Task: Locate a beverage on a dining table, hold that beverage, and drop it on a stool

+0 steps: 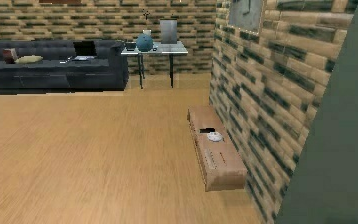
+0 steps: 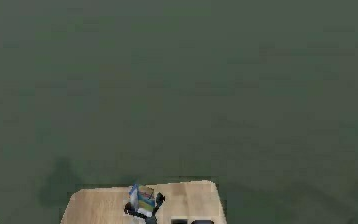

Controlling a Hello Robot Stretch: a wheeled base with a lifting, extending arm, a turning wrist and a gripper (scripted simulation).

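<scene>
Progress: judged to be at either the pick-up or the set-down. The tool (image 2: 143, 206) is at a small blue-and-green thing (image 2: 138, 193) over a pale wooden surface (image 2: 95, 206).
Done: the drink seems to be found, if that small thing is it; its shape is too small to confirm.
Left: the drop on the stool is not confirmed. The wooden surface is small and sits against a green wall (image 2: 177, 80), which suggests a stool top, but it could equally be a table corner.
Drink: at the tool's far end, in front of the wood. Resting or lifted cannot be told.
Tool: how its fingers stand cannot be told, nor whether it holds anything.
Arm: reached out only a little, its end low at the arm side view's bottom edge, with the tool's dark body pointing up, away from that edge.
Room ahead: a dark sofa (image 1: 47, 62), a glass-topped surface (image 1: 157, 49) with a blue vase (image 1: 144, 42), a brick wall (image 1: 267, 90), and a low wooden box (image 1: 215, 152) along the wall.
</scene>
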